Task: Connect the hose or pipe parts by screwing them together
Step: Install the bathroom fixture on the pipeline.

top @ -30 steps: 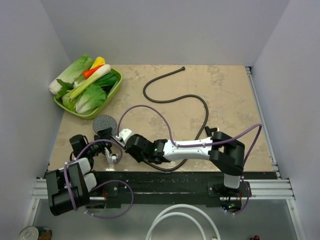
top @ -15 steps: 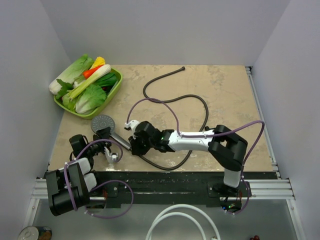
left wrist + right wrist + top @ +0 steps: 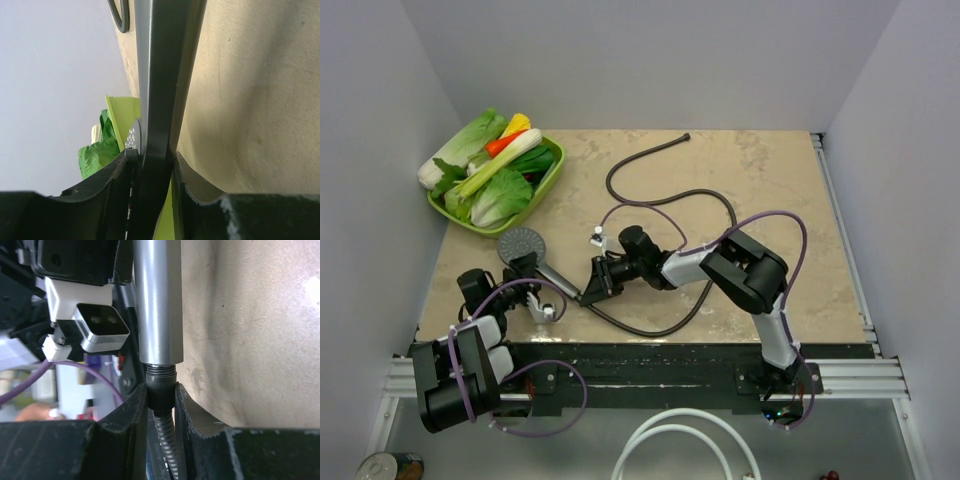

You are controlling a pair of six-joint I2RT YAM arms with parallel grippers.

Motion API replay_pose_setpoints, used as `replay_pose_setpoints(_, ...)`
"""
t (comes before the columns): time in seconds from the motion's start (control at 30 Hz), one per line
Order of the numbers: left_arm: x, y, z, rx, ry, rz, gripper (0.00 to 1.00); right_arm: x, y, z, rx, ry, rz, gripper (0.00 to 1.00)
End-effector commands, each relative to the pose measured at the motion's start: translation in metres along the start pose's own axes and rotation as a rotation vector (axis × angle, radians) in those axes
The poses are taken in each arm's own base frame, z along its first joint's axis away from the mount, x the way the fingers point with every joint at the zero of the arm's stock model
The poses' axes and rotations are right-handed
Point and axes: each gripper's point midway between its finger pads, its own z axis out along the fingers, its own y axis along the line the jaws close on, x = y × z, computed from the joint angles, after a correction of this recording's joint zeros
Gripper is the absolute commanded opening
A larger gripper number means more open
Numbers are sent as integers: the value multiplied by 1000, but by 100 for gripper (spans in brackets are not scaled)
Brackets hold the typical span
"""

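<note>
Grey-lilac walls (image 3: pixel 650 60) on three sides, beige marbled desk (image 3: pixel 790 200). Two arms (image 3: pixel 750 270). One green tray (image 3: pixel 552 170) of vegetables (image 3: pixel 500 195), far left. One dark hose (image 3: pixel 655 149) snaking mid-desk. One grey shower head (image 3: pixel 518 243) near left, handle clamped in barely parted left hand (image 3: pixel 150 160). Right hand (image 3: pixel 160 400) pinched on hose's end nut (image 3: pixel 160 390), butted against handle thread.
</note>
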Motion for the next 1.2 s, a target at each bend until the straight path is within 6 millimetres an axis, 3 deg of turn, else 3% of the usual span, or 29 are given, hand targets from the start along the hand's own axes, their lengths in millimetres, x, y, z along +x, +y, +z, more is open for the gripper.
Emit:
replay_pose_setpoints(0.0,-112,-44,-12,-65,-241,465,0,-38,50,-10,-286,-135,12,0)
replay_pose_setpoints(0.13,-111,-44,-12,-67,-241,469,0,-46,47,-15,-359,-176,55,0)
replay_pose_setpoints(0.23,-111,-44,-12,-67,-239,470,0,-54,53,-23,-435,-206,100,6)
replay_pose_setpoints(0.33,-111,-44,-12,-65,-239,471,0,-54,38,-24,-410,-197,161,22)
replay_pose_setpoints(0.37,-111,-43,-12,-68,-238,473,0,-55,36,-27,-379,-208,109,36)
replay_pose_setpoints(0.4,-111,-43,-12,-68,-238,473,0,-57,30,-27,-335,-218,93,38)
replay_pose_setpoints(0.43,-110,-43,-12,-68,-236,477,0,-51,10,-25,-217,-185,156,40)
replay_pose_setpoints(0.47,-111,-43,-12,-69,-237,477,0,-59,16,-31,-159,-203,2,47)
replay_pose_setpoints(0.5,-110,-42,-12,-70,-234,482,0,-68,4,-33,-46,-234,-28,51)
replay_pose_setpoints(0.53,-110,-42,-12,-68,-233,481,0,-50,-22,-37,113,-156,34,54)
replay_pose_setpoints(0.6,-110,-42,-12,-69,-233,481,0,-71,-14,-54,224,-179,-132,63)
replay_pose_setpoints(0.63,-110,-42,-12,-69,-233,483,0,-65,-30,-65,344,-153,-111,64)
replay_pose_setpoints(0.7,-110,-42,-12,-68,-234,480,0,-82,-15,-85,410,-181,-232,67)
replay_pose_setpoints(0.77,-110,-42,-12,-68,-235,479,0,-79,-13,-99,509,-164,-314,69)
replay_pose_setpoints(0.8,-109,-42,-12,-69,-233,483,0,-71,0,-102,525,-143,-352,69)
replay_pose_setpoints(0.83,-110,-42,-12,-67,-232,482,0,-72,1,-107,578,-142,-410,69)
replay_pose_setpoints(1.0,-109,-42,-12,-67,-230,486,0,-35,28,-93,652,-39,-564,68)
replay_pose_setpoints(1.17,-109,-43,-12,-64,-231,479,0,-20,39,-78,710,-25,-648,66)
